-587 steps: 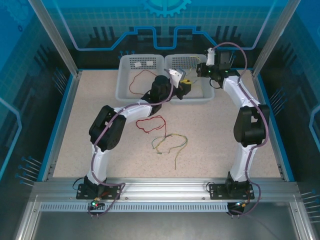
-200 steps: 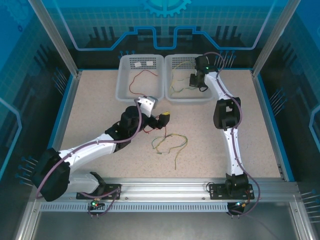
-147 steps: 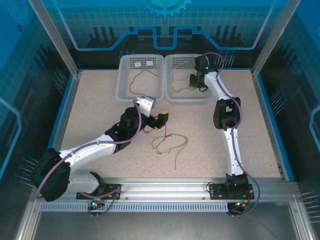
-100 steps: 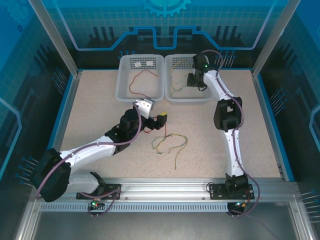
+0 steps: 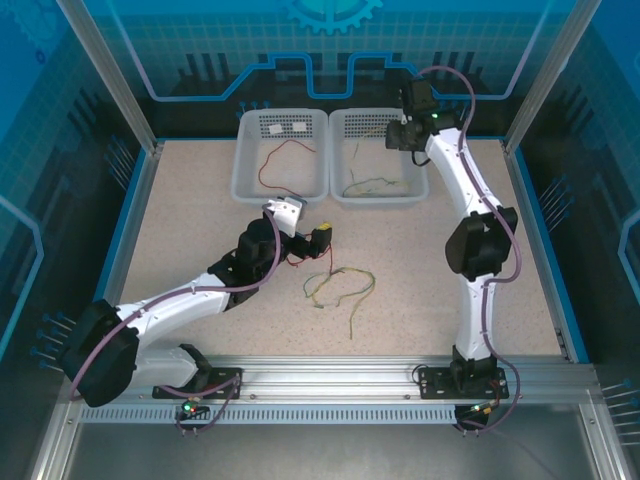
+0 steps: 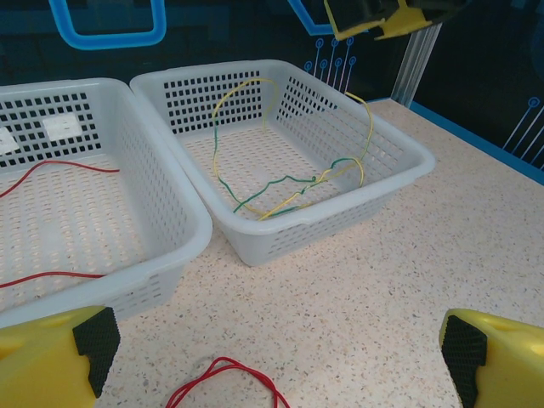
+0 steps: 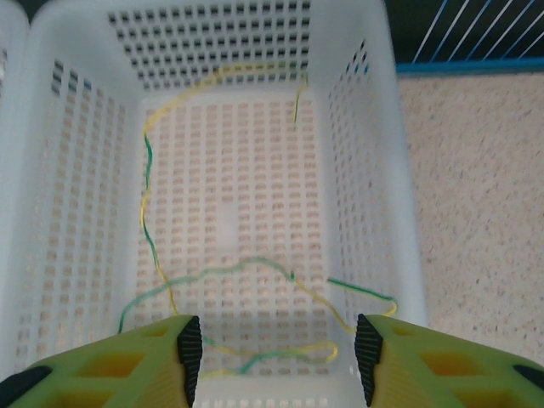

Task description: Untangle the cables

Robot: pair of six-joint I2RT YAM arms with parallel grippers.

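Two cables lie loose on the table: a red one point(image 5: 303, 254) and a yellow-green one point(image 5: 340, 287) beside it. My left gripper point(image 5: 322, 236) hovers wide open high above the red cable point(image 6: 223, 380), its yellow fingers point(image 6: 51, 357) far apart and nothing between them. Another yellow-green cable point(image 7: 246, 272) lies curled in the right basket point(image 5: 378, 201). My right gripper point(image 7: 276, 357) hangs open over that basket point(image 7: 365, 170), apart from the wire. A second red cable point(image 5: 283, 160) rests in the left basket point(image 5: 280, 197).
The two white perforated baskets point(image 6: 255, 246) stand side by side at the back of the speckled table. Blue rails and metal posts point(image 5: 135, 110) frame the workspace. My left arm's forearm point(image 5: 180, 300) stretches low across the table's left half.
My right gripper has opened and let the yellow-green cable drop into the right basket. My left gripper has moved over the red cable.
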